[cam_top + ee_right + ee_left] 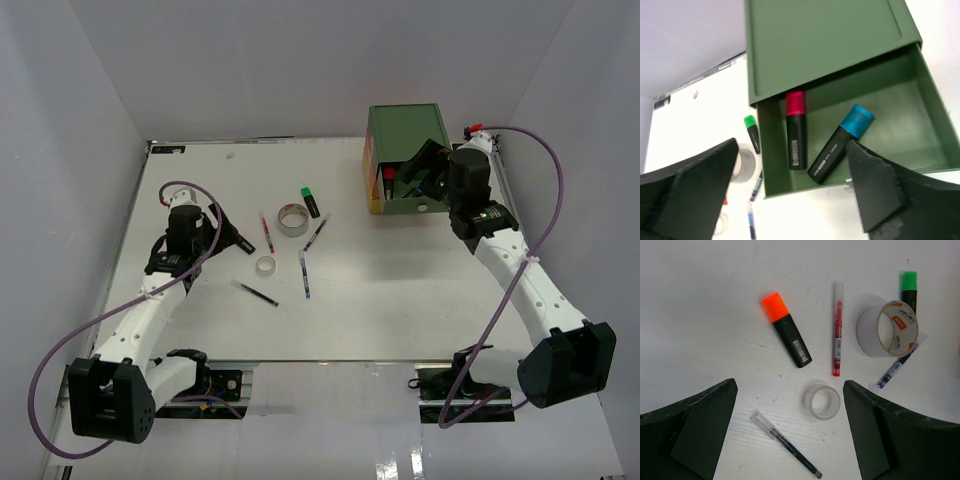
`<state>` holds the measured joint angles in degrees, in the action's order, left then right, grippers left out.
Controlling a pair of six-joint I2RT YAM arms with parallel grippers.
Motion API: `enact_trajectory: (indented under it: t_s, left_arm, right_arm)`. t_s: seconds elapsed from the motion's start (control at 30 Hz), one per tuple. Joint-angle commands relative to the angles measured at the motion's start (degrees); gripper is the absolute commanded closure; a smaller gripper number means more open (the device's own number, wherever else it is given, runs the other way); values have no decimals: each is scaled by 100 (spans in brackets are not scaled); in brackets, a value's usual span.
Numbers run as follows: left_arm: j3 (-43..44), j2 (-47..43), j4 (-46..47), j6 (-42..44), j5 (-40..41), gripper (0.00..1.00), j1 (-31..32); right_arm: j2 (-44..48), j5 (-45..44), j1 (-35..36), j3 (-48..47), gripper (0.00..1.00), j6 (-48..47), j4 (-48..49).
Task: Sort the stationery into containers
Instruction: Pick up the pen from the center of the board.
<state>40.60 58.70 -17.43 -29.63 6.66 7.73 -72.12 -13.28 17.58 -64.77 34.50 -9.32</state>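
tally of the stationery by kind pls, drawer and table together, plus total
Highlighters: 4 (orange cap, green cap, pink cap, blue cap)
Pens: 4 (red pen, purple pen, black pen, blue pen)
Tape rolls: 2 (large roll, small roll)
Total: 10

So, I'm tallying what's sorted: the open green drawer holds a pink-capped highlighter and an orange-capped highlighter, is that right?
Not quite. The drawer holds a pink-capped highlighter and a blue-capped highlighter, as the right wrist view shows. The orange-capped highlighter lies out on the table.
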Motion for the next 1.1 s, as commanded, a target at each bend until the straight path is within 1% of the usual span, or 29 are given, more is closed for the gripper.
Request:
enact_trajectory:
  t_s: [0.0, 0.03, 0.1, 0.17, 0.23, 0.37, 0.57, 0.63, 0.73, 0.8, 0.87, 1.07]
  left_arm:
    - [456, 431, -401, -262, 204, 2, 1]
    - [545, 719, -471, -324, 248, 2, 1]
    - [738, 1037, -726, -517, 459, 2, 1]
    - [1045, 1519, -954, -623, 564, 2, 1]
    - [1344, 1854, -1051, -755, 661, 2, 1]
    - [1942, 2828, -1385, -931, 714, 2, 1]
    - [2803, 3779, -1781, -1133, 626, 2, 1]
    - [2962, 4105, -1948, -1203, 670, 4, 1]
    - [3287, 4457, -2071, -1247, 644, 9, 10]
    - [3480, 4658, -2150, -1256, 635, 12, 1]
    - [3621, 4800, -2221, -1265, 600, 13, 1]
    - [3929, 5143, -2440, -1282, 565, 23, 10]
  right_arm:
    - [592, 334, -27, 78, 2, -1058, 97]
    - [707, 378, -36, 227, 3, -1216, 97]
    - [1023, 501, -27, 386, 10, -1533, 80]
    - [1373, 641, -27, 666, 10, -1700, 141]
    - [1594, 712, -27, 886, 10, -1719, 272]
    - [2174, 897, -27, 1580, 10, -1763, 466]
    - [2597, 1213, -27, 2196, 10, -1745, 581]
    - [2694, 1475, -27, 2364, 10, -1692, 651]
    - [2799, 1617, -18, 2496, 10, -1640, 765]
    - [2826, 1618, -18, 2566, 10, -1640, 844]
    - [2835, 1565, -18, 2610, 10, -1675, 862]
    - [2879, 1389, -18, 2795, 10, -1789, 862]
